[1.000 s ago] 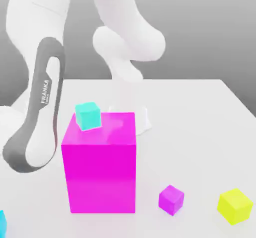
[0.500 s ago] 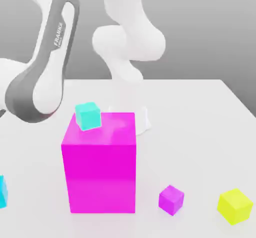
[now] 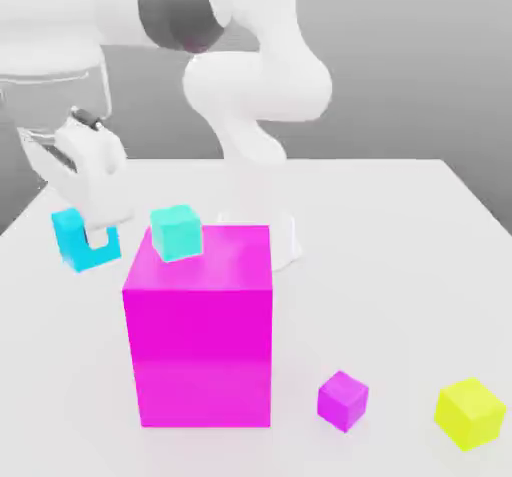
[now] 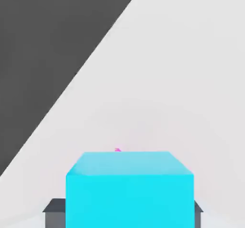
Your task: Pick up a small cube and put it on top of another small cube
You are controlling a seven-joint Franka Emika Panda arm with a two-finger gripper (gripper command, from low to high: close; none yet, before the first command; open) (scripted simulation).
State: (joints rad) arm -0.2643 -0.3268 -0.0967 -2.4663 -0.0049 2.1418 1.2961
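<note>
From the exterior view, front to back: a yellow cube (image 3: 469, 413) and a small purple cube (image 3: 342, 400) sit near the table's (image 3: 400, 225) front edge, then the big magenta block (image 3: 200, 330) with the turquoise cube (image 3: 176, 232) on its top, close to the far corner on the exterior view's left. Just beside that corner, in the air, I've got the gripper (image 3: 88, 233) clamped on the small sky-blue cube (image 3: 78, 238) — fingers closed on its sides, cube clear of the table. Hand view agrees: blue cube (image 4: 130, 189) sits between the pads.

Risks as I see them: the turquoise cube sits near the block's edge, so a sideways approach could knock it off. If I release off-centre or tilted, the blue one slides off — possibly taking the target with it.
</note>
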